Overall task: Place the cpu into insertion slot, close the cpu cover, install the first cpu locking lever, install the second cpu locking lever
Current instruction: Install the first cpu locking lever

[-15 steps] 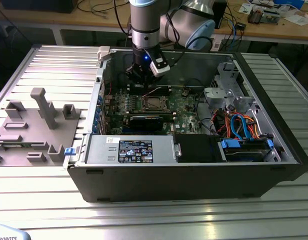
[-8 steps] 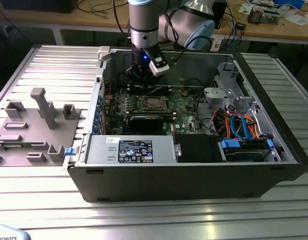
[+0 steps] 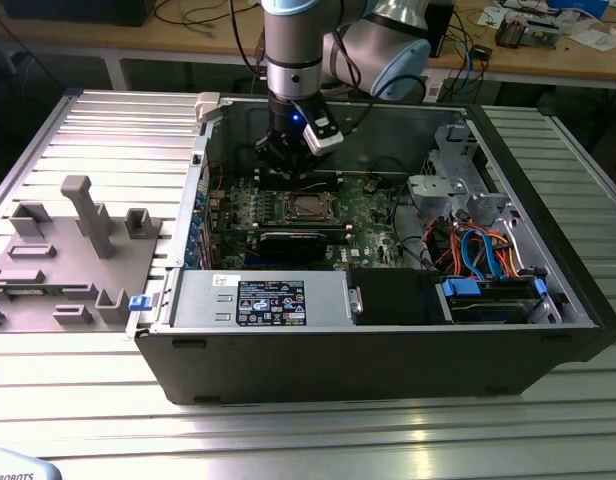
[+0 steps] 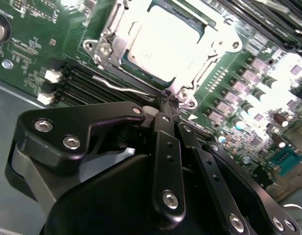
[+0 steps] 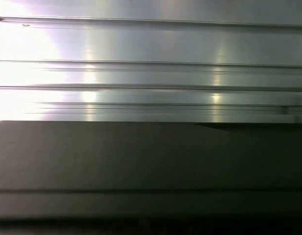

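Note:
The cpu (image 4: 163, 41), a silvery-grey square, lies in the socket on the green motherboard (image 4: 28, 49). The cpu cover (image 4: 112, 46), a metal frame with a square window, lies flat around it. A thin wire locking lever (image 4: 119, 86) runs along one side of the socket towards my fingertips. My gripper (image 4: 166, 105) is shut, its black tips together at the socket's corner where the lever ends; whether they touch the lever I cannot tell. In the exterior view my gripper (image 3: 291, 168) hangs inside the open case just behind the socket (image 3: 310, 207).
The open computer case (image 3: 388, 350) lies on a ribbed metal table (image 3: 548, 430). A long black card (image 3: 293, 243) sits in front of the socket. A drive cage with coloured cables (image 3: 478, 250) is on the exterior view's right. Grey fixture blocks (image 3: 78, 240) stand on its left.

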`<state>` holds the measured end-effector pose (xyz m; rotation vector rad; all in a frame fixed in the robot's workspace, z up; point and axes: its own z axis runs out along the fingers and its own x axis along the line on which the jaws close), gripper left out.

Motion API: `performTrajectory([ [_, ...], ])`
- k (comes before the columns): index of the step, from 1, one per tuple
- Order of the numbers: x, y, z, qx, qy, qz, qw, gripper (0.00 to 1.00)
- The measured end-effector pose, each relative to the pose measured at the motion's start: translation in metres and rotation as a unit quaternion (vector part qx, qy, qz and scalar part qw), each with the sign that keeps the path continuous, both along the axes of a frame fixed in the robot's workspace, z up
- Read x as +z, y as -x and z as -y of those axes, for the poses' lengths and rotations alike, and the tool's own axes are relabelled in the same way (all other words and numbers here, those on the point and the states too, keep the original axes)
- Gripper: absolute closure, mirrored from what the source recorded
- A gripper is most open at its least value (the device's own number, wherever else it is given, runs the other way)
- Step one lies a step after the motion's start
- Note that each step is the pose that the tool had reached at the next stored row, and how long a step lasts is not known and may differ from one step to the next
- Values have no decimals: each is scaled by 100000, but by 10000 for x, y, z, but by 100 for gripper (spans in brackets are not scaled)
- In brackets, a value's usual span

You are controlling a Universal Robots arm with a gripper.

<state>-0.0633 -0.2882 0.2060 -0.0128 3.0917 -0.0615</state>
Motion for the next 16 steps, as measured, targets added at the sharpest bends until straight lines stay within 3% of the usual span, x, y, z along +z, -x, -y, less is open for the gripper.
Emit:
performTrajectory([
  [9,-51,-119,0,31,-38,-204,100000,89],
  [16,-53,-203,0,123,-988,-213,99995,89],
])
